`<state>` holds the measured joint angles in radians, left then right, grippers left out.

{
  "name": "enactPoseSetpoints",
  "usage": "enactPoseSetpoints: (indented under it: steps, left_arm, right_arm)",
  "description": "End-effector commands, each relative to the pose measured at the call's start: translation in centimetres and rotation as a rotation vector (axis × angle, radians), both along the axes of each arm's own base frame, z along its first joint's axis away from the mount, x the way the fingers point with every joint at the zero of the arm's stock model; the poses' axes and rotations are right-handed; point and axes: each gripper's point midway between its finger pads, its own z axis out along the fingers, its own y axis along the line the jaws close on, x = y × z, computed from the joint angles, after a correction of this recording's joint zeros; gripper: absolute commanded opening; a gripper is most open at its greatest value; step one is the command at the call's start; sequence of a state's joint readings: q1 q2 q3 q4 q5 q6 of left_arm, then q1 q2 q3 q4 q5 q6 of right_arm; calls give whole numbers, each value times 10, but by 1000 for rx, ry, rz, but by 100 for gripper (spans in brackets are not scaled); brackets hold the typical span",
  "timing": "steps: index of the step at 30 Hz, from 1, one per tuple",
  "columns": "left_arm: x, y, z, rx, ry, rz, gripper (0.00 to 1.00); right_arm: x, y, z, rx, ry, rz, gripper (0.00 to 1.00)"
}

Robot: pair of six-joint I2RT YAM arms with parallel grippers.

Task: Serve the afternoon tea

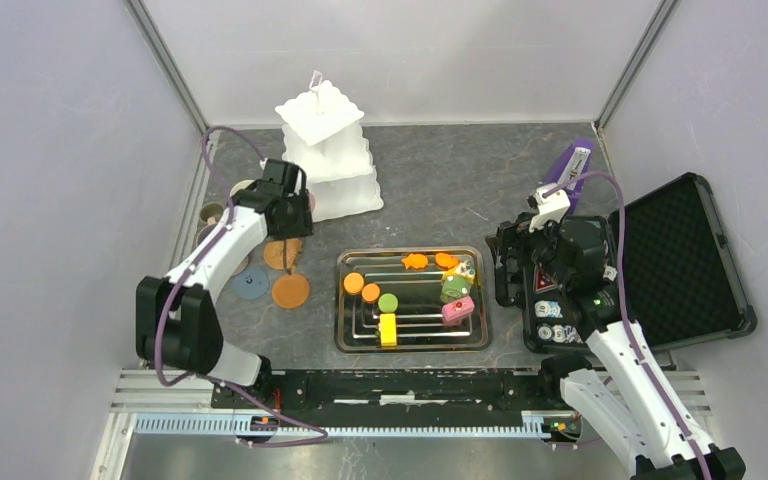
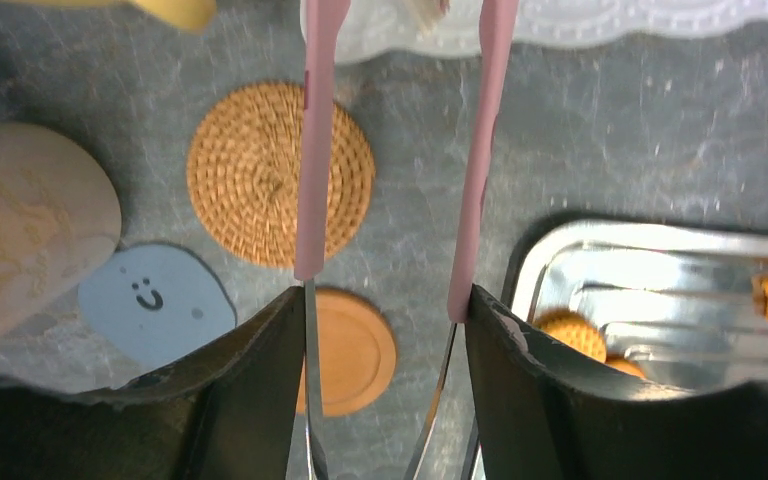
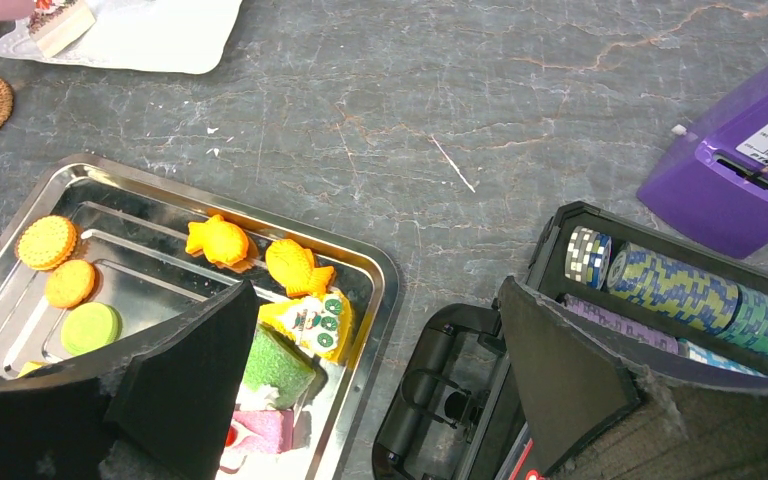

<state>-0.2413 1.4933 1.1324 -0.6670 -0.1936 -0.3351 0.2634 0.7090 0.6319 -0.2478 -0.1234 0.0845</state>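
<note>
My left gripper (image 1: 290,212) holds metal tongs with pink tips (image 2: 310,150) beside the white three-tier stand (image 1: 325,150). The tong tips reach the stand's bottom tier (image 2: 610,25). A small cake (image 3: 58,22) sits there at the tips; I cannot tell if it is pinched. The steel tray (image 1: 412,349) holds orange biscuits (image 1: 353,283), a green biscuit (image 1: 388,302), fish-shaped pieces (image 3: 218,241), and yellow (image 1: 388,328), green (image 3: 275,365) and pink (image 1: 457,311) cakes. My right gripper (image 3: 375,300) is open and empty just right of the tray.
A beige mug (image 2: 20,220) and a yellow mug (image 2: 175,10) stand left of the tongs. Woven (image 2: 250,170), blue-grey (image 2: 155,300) and orange (image 2: 355,350) coasters lie under the left gripper. An open black case (image 1: 680,260) with poker chips (image 3: 660,285) and a purple metronome (image 3: 730,190) are on the right.
</note>
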Motion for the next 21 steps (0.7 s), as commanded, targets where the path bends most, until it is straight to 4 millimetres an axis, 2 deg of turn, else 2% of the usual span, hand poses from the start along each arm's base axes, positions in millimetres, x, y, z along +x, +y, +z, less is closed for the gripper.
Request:
enactPoseSetpoints:
  steps: [1,4,7,13,17,21]
  left_arm:
    - [-49,-9,12,-82,75,-98,63]
    - [-87,-33,16,-230,124,-161,62]
    - [-117,-68,27,-311,114,-273,62]
    - [-160,-169,58,-288,8,-657,62]
    - [-179,-212,57,-210,-59,-874,61]
    - [-205,-243,46,-93,-123,-1118,62]
  right_arm:
    - [4,1,21,27,-61,-1,98]
    - [4,2,19,31,-53,3,98]
    - [3,2,14,32,-48,2,98]
    - [3,0,8,25,-33,-8,98]
    - [1,-1,13,26,-41,-12,98]
    - [0,-5,15,10,-47,-27,98]
